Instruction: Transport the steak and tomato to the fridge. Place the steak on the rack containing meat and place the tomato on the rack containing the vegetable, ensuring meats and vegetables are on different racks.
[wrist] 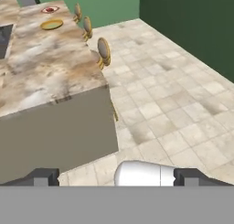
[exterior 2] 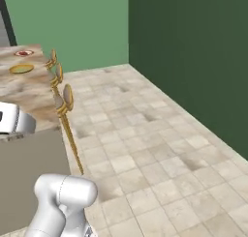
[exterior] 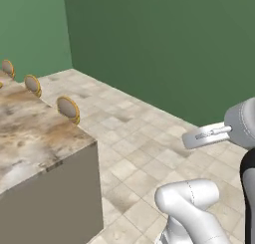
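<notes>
Gripper (wrist: 116, 177) spread wide, empty, aimed over floor. Steak (wrist: 49, 9) on far end of counter (wrist: 41, 77), well apart; tomato unseen. Risk: base clipping stools (wrist: 103, 51) driving closer.

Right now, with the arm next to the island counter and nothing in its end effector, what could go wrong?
1. The end effector is open and empty, far from the red item and the yellow plate at the counter's far end; reaching from here looks unlikely.
2. The stools line the counter edge; driving along that side could clip them.
3. No fridge is in sight, so the base must turn near the counter corner.
</notes>
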You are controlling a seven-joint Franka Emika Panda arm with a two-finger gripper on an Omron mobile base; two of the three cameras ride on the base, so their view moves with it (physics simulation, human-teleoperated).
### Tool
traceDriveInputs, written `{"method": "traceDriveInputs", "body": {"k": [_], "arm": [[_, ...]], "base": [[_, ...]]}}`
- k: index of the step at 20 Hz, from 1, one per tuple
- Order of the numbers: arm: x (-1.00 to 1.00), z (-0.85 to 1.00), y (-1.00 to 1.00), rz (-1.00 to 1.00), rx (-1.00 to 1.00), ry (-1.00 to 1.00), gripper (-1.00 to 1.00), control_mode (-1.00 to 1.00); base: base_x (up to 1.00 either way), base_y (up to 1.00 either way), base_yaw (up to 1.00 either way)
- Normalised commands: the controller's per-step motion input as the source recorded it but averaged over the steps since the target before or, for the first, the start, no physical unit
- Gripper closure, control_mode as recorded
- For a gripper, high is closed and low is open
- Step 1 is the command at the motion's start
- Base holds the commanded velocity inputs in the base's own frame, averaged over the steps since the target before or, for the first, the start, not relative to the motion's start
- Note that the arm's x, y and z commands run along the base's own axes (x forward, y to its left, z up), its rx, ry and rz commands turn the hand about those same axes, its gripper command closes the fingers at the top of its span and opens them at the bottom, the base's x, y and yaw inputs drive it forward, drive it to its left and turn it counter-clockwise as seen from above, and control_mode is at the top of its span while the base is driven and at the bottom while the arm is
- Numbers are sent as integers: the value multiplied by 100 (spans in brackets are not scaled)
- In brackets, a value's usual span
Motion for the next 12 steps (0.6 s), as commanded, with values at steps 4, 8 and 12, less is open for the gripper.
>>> {"method": "traceDriveInputs", "body": {"k": [4,8,12], "arm": [[0,0,0,0,0,0,-100,100],[0,0,0,0,0,0,-100,100],[0,0,0,0,0,0,-100,100]], "base": [[92,-100,37],[97,-100,40],[100,-100,43]]}}
